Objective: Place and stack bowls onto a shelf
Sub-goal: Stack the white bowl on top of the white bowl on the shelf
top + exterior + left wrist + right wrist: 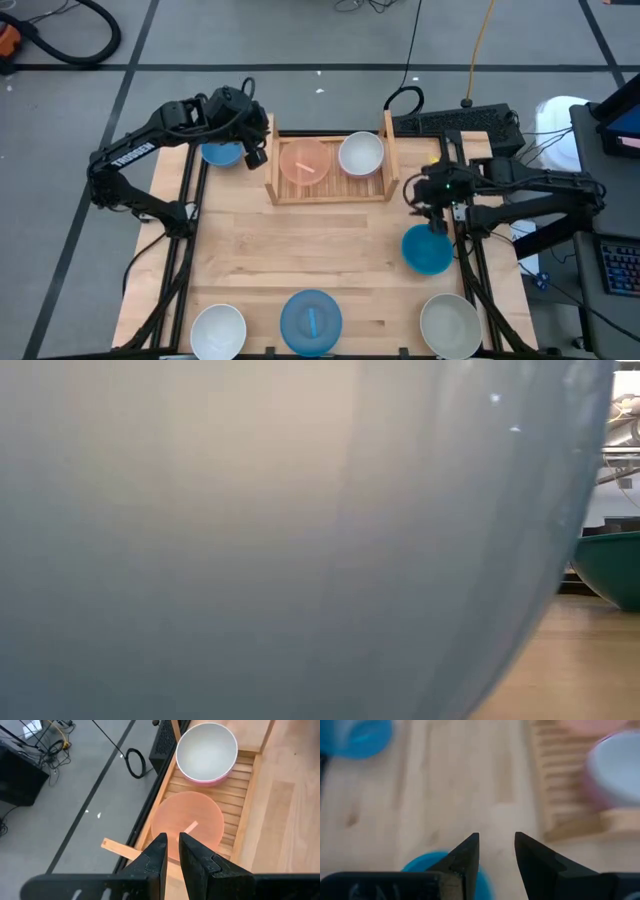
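The light-wood shelf (330, 190) stands at the table's far middle. It holds a peach bowl (303, 162) on the left and a white bowl with a pink outside (361, 153) on the right. My left gripper (172, 852) hovers over the shelf's left board and the peach bowl (192, 820), empty, its fingers a narrow gap apart. A blue bowl (222, 153) sits under the left arm. My right gripper (436, 218) is open above the far rim of a teal-blue bowl (428, 250) on the table's right. My right gripper points down at the far rim (420, 865) of the teal-blue bowl, which rests on the table. The gripper is well above that rim and does not touch it.
Along the near edge stand a white bowl (218, 330), a pale blue bowl (311, 320) and a grey-beige bowl (449, 325). The pale blue bowl's wall (280, 540) fills most of the low view. The bare wooden tabletop (320, 250) lies between the shelf and these bowls.
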